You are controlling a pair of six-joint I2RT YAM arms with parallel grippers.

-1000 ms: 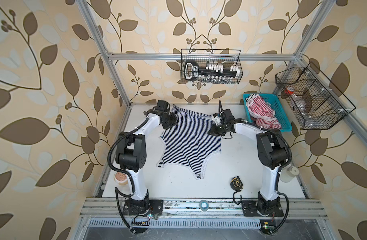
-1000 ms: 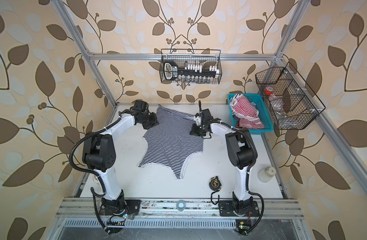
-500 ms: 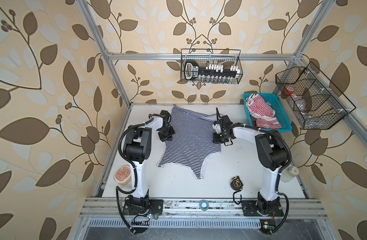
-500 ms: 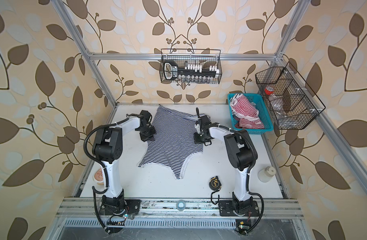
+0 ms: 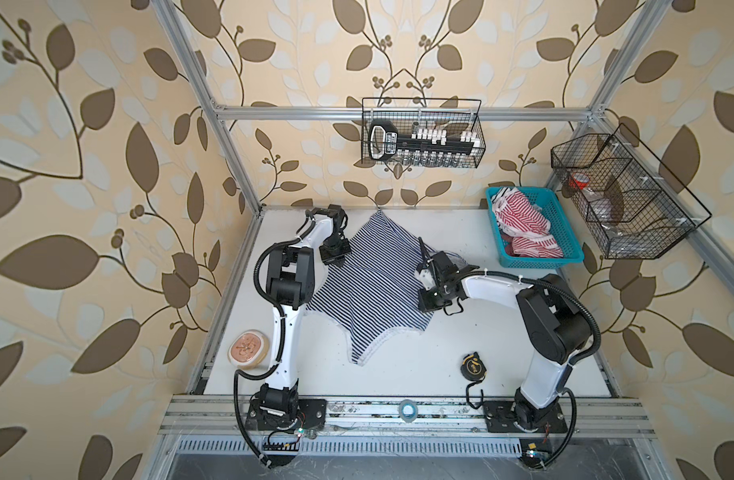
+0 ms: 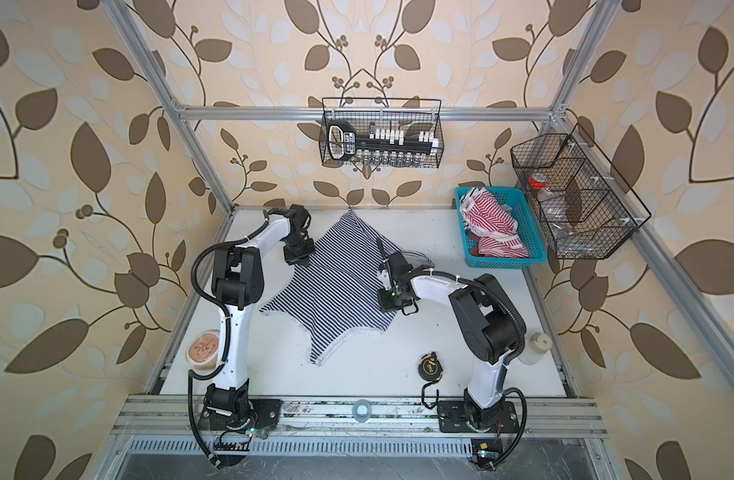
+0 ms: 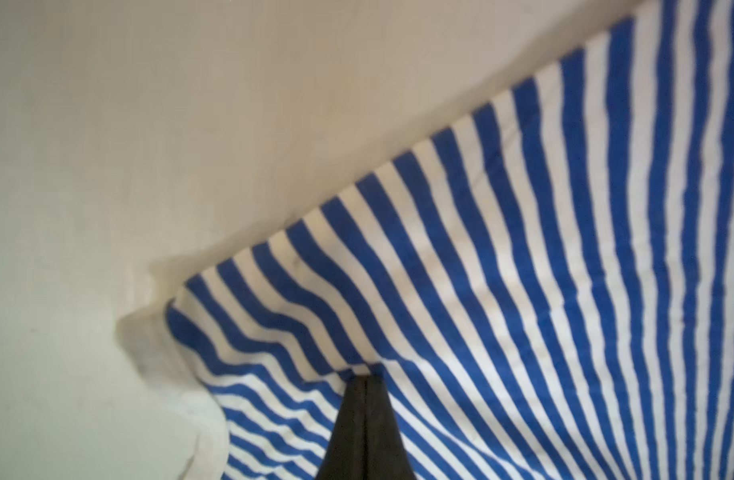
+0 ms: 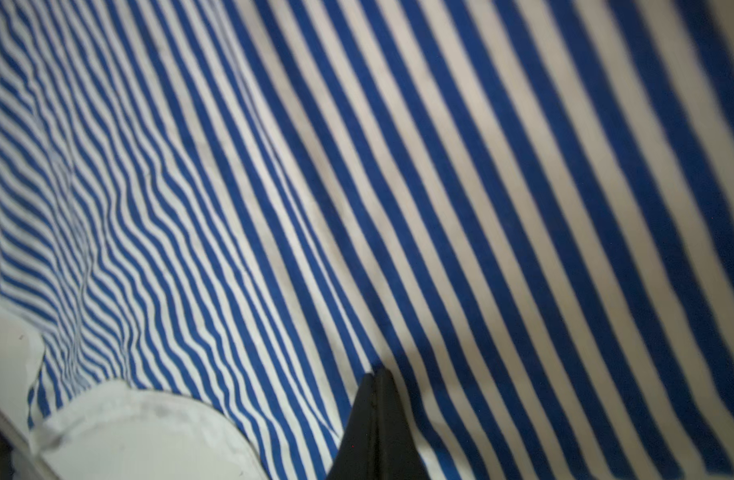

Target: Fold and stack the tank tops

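Observation:
The navy-and-white tank top [image 5: 373, 286] lies spread across the middle of the white table [image 5: 502, 365], its white-trimmed end toward the front. My left gripper [image 5: 336, 261] stands at the cloth's left edge; in the left wrist view its tips [image 7: 364, 377] are shut with the striped cloth [image 7: 523, 249] puckered into them. My right gripper [image 5: 427, 303] is over the cloth's right part. In the right wrist view its shut tips [image 8: 380, 372] rest on stripes [image 8: 357, 187] that are rippled toward the left. The red-and-white tank top [image 5: 523, 226] lies crumpled in the blue basket [image 5: 540, 259] at the back right.
A black tape measure [image 5: 473, 365] lies near the front right and a round tub [image 5: 249, 349] sits on the table near its left edge. A tape roll [image 5: 407, 409] rests on the front rail. A white bottle [image 6: 536, 347] stands right. Wire baskets [image 5: 421, 133] [image 5: 623, 191] hang on the walls.
My right gripper has slid from the cloth's back right corner toward the front. The left arm has folded back at the elbow, with its gripper a little nearer along the left edge.

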